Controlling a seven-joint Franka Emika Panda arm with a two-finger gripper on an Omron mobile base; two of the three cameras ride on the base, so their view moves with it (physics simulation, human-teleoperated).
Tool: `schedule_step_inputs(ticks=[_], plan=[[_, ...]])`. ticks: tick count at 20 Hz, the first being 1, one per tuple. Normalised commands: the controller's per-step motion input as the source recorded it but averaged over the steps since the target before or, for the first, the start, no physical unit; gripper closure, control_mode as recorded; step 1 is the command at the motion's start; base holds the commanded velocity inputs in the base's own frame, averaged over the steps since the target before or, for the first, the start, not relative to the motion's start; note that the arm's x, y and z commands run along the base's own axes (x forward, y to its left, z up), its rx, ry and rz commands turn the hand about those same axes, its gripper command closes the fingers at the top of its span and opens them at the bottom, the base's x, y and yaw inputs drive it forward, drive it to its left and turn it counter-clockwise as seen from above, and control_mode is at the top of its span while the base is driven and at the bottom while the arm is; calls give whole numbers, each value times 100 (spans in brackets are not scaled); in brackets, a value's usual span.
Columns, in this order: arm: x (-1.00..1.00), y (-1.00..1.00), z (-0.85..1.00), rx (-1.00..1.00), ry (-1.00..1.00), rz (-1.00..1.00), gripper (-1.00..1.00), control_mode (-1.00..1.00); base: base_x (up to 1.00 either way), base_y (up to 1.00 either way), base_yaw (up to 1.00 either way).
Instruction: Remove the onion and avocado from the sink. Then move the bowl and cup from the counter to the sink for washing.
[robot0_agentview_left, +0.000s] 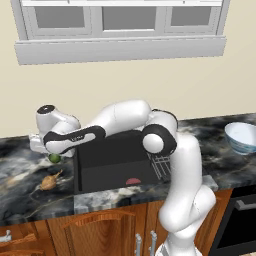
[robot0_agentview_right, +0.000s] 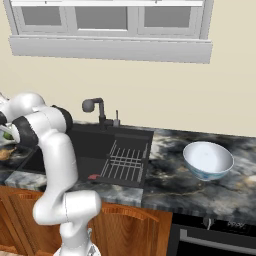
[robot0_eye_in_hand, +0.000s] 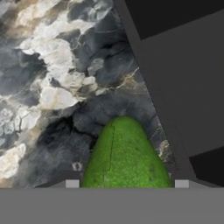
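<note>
Holding the avocado (robot0_eye_in_hand: 126, 155) between the gripper's (robot0_eye_in_hand: 127, 183) jaws above the counter (robot0_eye_in_hand: 48, 87), we see the onion (robot0_agentview_left: 48, 182) already out just below; bowl (robot0_agentview_left: 242, 137) and cup remain.

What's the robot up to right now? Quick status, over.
Gripper closed around avocado, over counter left of sink. Onion already on counter. Bowl still waiting. Nothing blocking.
</note>
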Motion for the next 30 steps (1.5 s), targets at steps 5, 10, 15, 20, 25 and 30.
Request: schedule_step_inputs(ticks=[5,10,15,20,25,30], plan=[[6,0,-19,2,0,5,100,-100,0,0,0],[6,0,-18,1,0,14,100,-100,0,0,0],[7,0,-13,0,0,19,100,-100,0,0,0],[7,0,-9,0,0,18,100,-100,0,0,0],[7,4,-12,0,0,14,100,-100,0,0,0],[6,5,-13,0,0,10,100,-100,0,0,0]])
